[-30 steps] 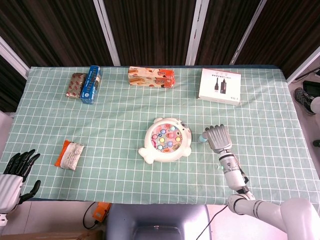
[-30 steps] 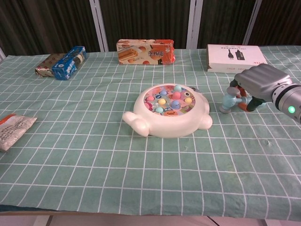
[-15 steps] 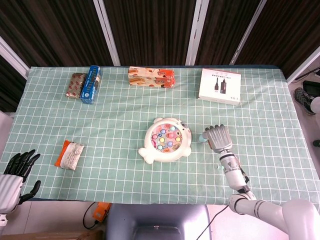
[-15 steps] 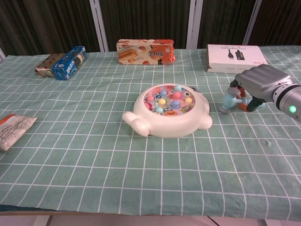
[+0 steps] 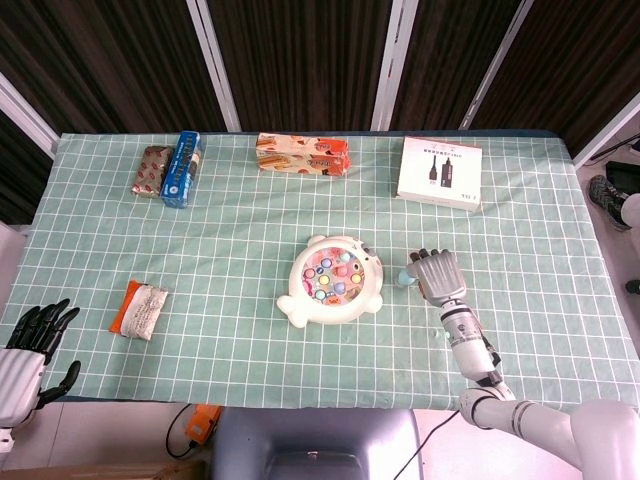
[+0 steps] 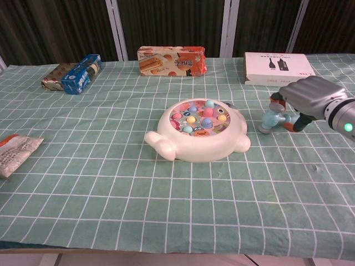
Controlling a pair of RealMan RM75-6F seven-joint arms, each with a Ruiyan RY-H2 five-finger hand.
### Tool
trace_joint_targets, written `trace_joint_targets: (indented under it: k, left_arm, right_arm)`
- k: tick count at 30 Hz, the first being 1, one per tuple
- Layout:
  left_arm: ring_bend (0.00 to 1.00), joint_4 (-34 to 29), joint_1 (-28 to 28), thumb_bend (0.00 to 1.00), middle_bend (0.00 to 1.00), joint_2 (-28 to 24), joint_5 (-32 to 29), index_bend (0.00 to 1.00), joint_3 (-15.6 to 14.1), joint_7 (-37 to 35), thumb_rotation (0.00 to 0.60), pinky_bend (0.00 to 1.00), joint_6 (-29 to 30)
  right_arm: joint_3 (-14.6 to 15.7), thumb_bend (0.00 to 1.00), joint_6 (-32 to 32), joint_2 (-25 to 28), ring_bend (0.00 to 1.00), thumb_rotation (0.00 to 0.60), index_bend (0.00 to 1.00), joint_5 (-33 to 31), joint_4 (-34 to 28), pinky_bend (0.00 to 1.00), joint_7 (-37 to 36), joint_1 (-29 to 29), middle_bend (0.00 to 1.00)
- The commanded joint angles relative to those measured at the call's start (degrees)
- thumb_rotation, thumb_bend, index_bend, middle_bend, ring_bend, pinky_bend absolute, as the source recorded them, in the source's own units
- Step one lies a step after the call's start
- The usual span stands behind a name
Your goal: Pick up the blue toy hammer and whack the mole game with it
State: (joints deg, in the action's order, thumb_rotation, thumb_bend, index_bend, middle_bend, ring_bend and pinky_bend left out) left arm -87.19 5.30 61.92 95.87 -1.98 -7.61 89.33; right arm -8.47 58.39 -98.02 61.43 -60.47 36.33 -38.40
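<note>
Hammer (image 6: 272,118) lies under right hand (image 6: 308,98), fingers around it.

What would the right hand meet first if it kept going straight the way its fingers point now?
Probably the white box at the far edge. The right hand, over the hammer, points away from the robot, and the cloth between looks bare, though the hand's height is unclear.

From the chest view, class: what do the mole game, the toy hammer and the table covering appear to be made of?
The mole game looks like moulded plastic: smooth cream shell with soft highlights. The toy hammer, under the right hand, also seems plastic, pale blue and evenly coloured. The table covering appears to be woven cloth: matte green check with slight wrinkles.
</note>
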Motion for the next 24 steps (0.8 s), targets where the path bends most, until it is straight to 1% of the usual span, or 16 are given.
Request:
trace_joint_targets:
  k: [1,5,9,13,16,17,18,19,20,21,22,23,24]
  left_arm:
    - [0.00,-0.01,-0.04,0.42,0.00,0.01,0.06,0.00,-0.03,0.01,0.600,0.00,0.08]
    - [0.00,0.02,-0.04,0.42,0.00,0.03,-0.02,0.00,0.05,-0.05,0.600,0.00,0.11]
    - [0.00,0.02,-0.11,0.42,0.00,0.07,-0.04,0.00,0.09,-0.07,0.600,0.00,0.26]
    - [0.00,0.09,-0.15,0.42,0.00,0.12,-0.04,0.00,0.12,-0.01,0.600,0.00,0.37]
    - [0.00,0.03,-0.17,0.42,0.00,0.21,-0.02,0.00,0.08,0.28,0.600,0.00,0.32]
    - [0.00,0.00,-0.18,0.42,0.00,0.23,0.00,0.00,0.06,0.40,0.600,0.00,0.31]
    - [0.00,-0.04,-0.20,0.42,0.00,0.25,0.03,0.00,0.05,0.53,0.600,0.00,0.34]
    - [0.00,-0.07,-0.24,0.42,0.00,0.29,0.05,0.00,0.06,0.67,0.600,0.00,0.43]
    - [0.00,-0.10,-0.29,0.42,0.00,0.33,0.03,0.00,0.09,0.84,0.600,0.00,0.52]
    - [0.00,-0.15,-0.35,0.42,0.00,0.40,-0.03,0.00,0.14,1.08,0.600,0.00,0.60]
    - [0.00,-0.17,-0.37,0.42,0.00,0.47,-0.07,0.00,0.17,1.28,0.600,0.00,0.63]
    - [0.00,-0.19,-0.38,0.42,0.00,0.54,-0.09,0.00,0.18,1.49,0.600,0.00,0.60]
    - [0.00,-0.25,-0.35,0.42,0.00,0.65,-0.11,0.00,0.18,1.83,0.600,0.00,0.48]
  right_arm:
    - [-0.05,0.49,0.01,0.28,0.51,0.600,0.48,0.19,-0.31,0.66,-0.23,0.19,0.48]
    - [0.18,0.49,0.39,0.85,0.51,0.600,0.48,0.94,-0.95,0.66,-0.52,0.59,0.47]
    - [0.93,0.48,2.15,1.99,0.51,0.600,0.46,2.41,-3.20,0.66,0.02,1.51,0.46]
    - [2.58,0.46,8.79,5.22,0.50,0.600,0.40,6.92,-9.41,0.66,-0.02,4.27,0.44]
    - [4.15,0.45,14.37,9.10,0.50,0.600,0.32,10.31,-16.05,0.67,-0.23,7.32,0.41]
    - [4.72,0.43,16.19,10.42,0.48,0.600,0.28,11.19,-18.50,0.67,-0.02,8.45,0.38]
    - [5.36,0.43,18.45,11.83,0.46,0.600,0.25,12.14,-21.26,0.66,0.22,9.86,0.36]
    - [6.31,0.40,21.00,13.38,0.41,0.600,0.19,13.04,-24.40,0.64,0.70,11.65,0.32]
    - [7.62,0.36,23.51,15.04,0.34,0.600,0.11,13.56,-27.88,0.60,1.65,13.77,0.25]
    - [9.81,0.31,26.88,17.22,0.25,0.600,0.05,13.53,-33.01,0.53,3.52,17.11,0.17]
    - [11.70,0.28,29.60,18.57,0.19,0.600,0.02,13.76,-36.53,0.47,4.96,19.72,0.11]
    - [13.73,0.25,32.41,19.54,0.11,0.600,0.00,15.06,-38.91,0.39,5.83,22.15,0.04]
    - [16.25,0.24,36.29,20.09,0.06,0.600,0.00,18.09,-39.63,0.34,5.40,25.18,0.01]
